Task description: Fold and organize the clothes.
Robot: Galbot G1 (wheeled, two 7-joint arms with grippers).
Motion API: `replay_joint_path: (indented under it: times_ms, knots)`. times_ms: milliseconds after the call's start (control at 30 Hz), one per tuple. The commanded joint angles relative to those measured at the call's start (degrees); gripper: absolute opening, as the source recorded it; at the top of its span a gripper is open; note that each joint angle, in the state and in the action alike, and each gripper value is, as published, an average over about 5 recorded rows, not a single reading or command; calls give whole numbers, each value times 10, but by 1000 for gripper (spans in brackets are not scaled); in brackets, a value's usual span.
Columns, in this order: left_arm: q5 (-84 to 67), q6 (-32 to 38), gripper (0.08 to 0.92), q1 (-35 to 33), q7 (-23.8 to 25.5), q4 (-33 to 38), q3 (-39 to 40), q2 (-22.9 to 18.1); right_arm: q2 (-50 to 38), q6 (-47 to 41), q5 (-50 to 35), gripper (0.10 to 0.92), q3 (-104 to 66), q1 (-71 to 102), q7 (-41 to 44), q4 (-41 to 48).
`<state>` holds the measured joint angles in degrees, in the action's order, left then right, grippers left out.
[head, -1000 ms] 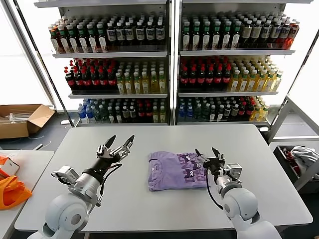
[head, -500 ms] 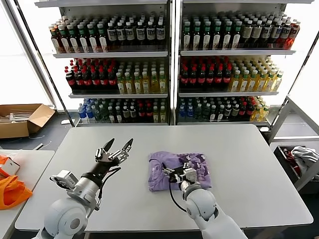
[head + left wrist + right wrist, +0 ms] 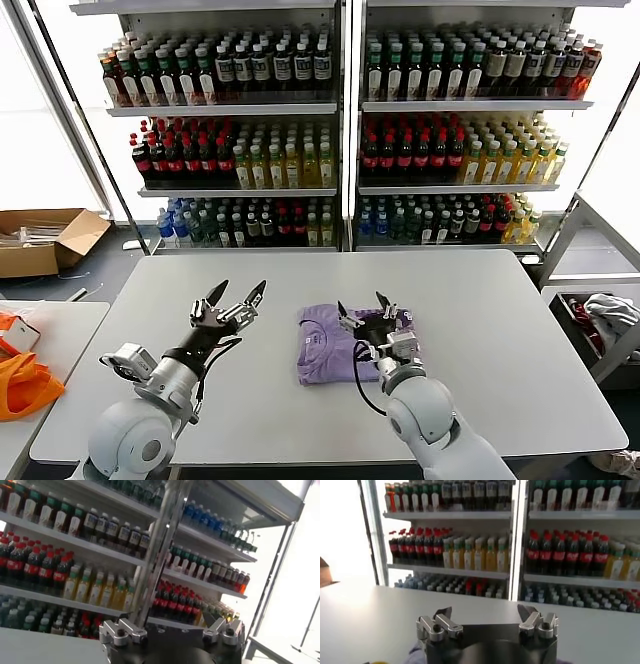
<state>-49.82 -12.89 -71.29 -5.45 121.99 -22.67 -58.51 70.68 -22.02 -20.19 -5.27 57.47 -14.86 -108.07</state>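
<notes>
The lavender T-shirt (image 3: 320,350) lies folded into a small rectangle in the middle of the white table (image 3: 500,330), its print partly hidden by my right arm. My right gripper (image 3: 363,302) hangs over the shirt's middle, tilted up toward the shelves, open and holding nothing. In the right wrist view the right gripper (image 3: 484,611) shows spread fingers, with a bit of the lavender T-shirt (image 3: 414,655) under it. My left gripper (image 3: 239,288) is raised to the left of the shirt, well apart from it, open and empty; the left wrist view shows the left gripper (image 3: 171,626) aimed at the shelves.
Shelves of drink bottles (image 3: 340,150) stand behind the table's far edge. An orange cloth bag (image 3: 25,385) lies on a side table at left, a cardboard box (image 3: 45,240) on the floor beyond it. A bin with cloth (image 3: 600,320) stands at right.
My right gripper moved from the shirt's right edge leftward across it, then rose over its middle. The shirt looked rumpled half a second ago and lies flatter now. The left gripper barely moved.
</notes>
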Motion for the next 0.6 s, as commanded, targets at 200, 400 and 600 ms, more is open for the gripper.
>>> replay_joint_path:
  times_ms: [200, 400, 600]
  knots:
    - [95, 14, 823, -40, 27, 1, -34, -16, -24, 153, 5, 823, -318, 269, 136, -185]
    - [144, 11, 823, -94, 41, 25, -81, -40, 4, 209, -17, 823, -406, 354, 182, -162]
    - [179, 7, 823, -136, 59, 40, -123, -63, 15, 222, -55, 823, -467, 405, 201, -164]
